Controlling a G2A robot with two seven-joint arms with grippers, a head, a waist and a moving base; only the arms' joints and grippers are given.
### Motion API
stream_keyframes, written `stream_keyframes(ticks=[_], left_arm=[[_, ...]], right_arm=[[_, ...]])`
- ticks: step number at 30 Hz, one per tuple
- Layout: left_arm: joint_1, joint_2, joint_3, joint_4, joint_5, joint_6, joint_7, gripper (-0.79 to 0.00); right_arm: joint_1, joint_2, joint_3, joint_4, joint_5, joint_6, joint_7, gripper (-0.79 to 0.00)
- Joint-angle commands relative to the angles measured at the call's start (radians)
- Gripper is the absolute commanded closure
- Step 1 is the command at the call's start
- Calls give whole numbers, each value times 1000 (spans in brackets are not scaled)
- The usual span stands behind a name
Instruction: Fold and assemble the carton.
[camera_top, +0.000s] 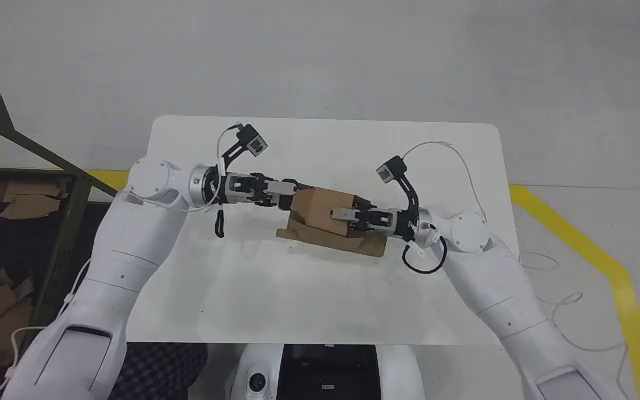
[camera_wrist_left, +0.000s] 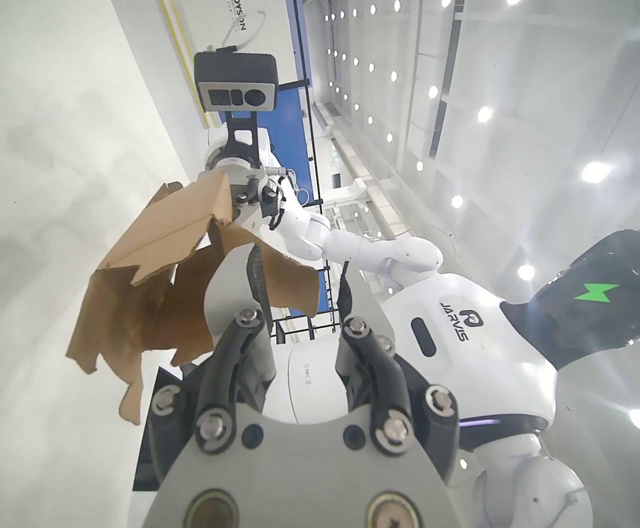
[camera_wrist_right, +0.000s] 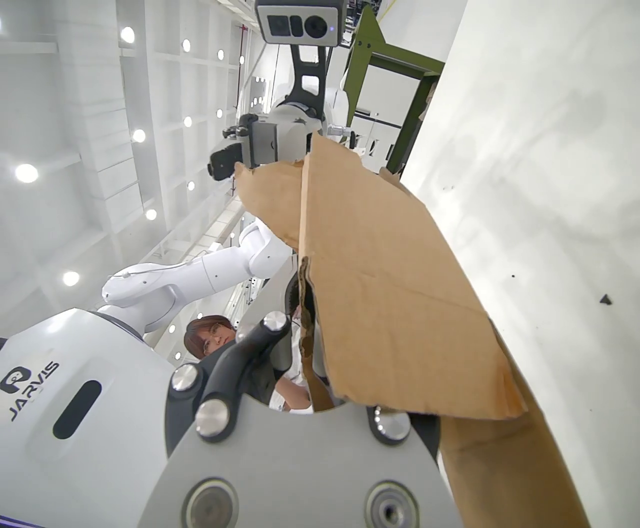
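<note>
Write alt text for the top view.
A partly folded brown carton is held up above the middle of a white table, with the left gripper at one end and the right gripper at the other. Both arms angle inward toward it.

Looking down from above, the right gripper overlaps the carton at mid-frame, its jaws shut on the cardboard. At the right wrist, the carton blocks the gripper's far half and runs off the lower right edge. The cardboard stack (camera_top: 28, 203) is cut by the overhead frame's left edge.
</note>
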Motion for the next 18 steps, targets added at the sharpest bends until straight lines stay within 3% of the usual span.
stream_keyframes(ticks=[1, 18], left_arm=[[3, 1, -3, 2, 11, -2, 6, -314], [-4, -2, 14, 11, 77, -27, 57, -320]], right_arm=[[-4, 1, 1, -8, -1, 0, 0, 0], [-18, -2, -30, -71, -8, 6, 62, 0]])
